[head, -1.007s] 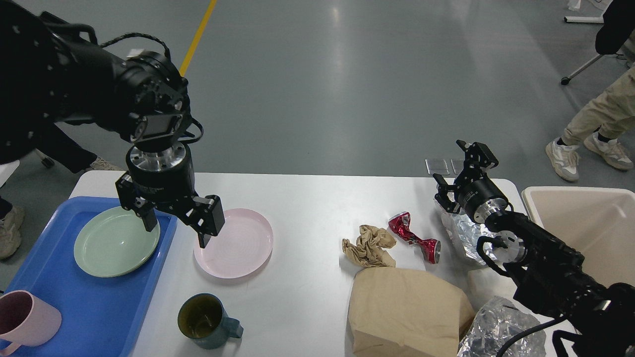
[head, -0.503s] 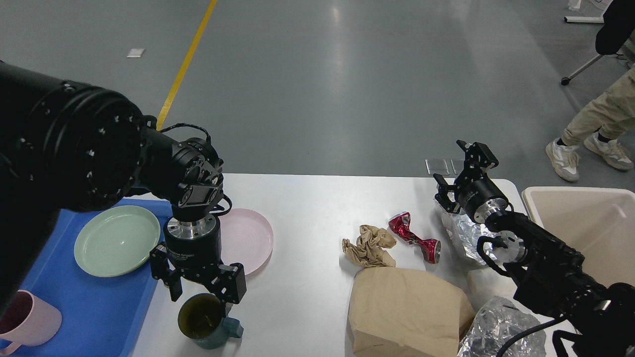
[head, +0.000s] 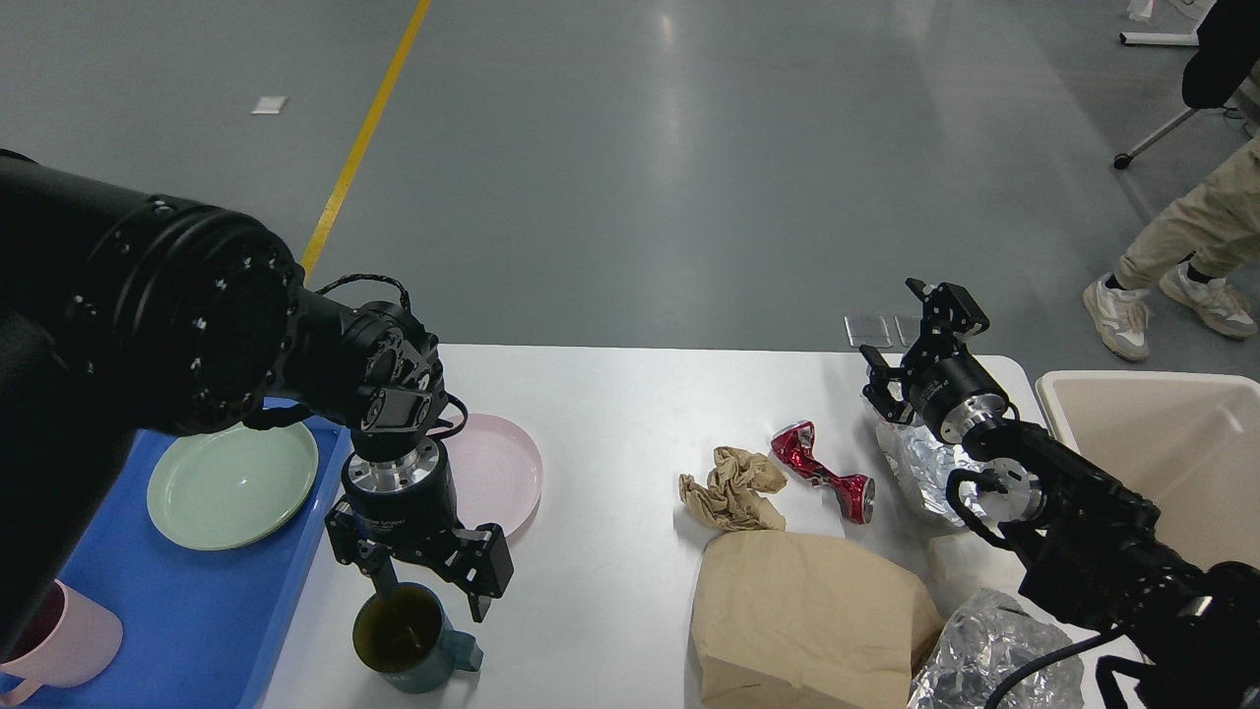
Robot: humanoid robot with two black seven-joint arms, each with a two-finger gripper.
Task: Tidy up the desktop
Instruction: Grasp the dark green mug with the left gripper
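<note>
Since the earlier frames, our left gripper (head: 430,579) has travelled from above the pink plate (head: 492,473) down to the dark teal mug (head: 409,638), which stands on the desktop (head: 610,433) just beside the blue tray (head: 187,601). Its jaws are spread wide, one finger at the mug rim, nothing held. Our right gripper (head: 911,350) hovers open above the crumpled foil (head: 920,463). Risk, in our judgement: closing off-centre could tip the mug or push it toward the near edge.
</note>
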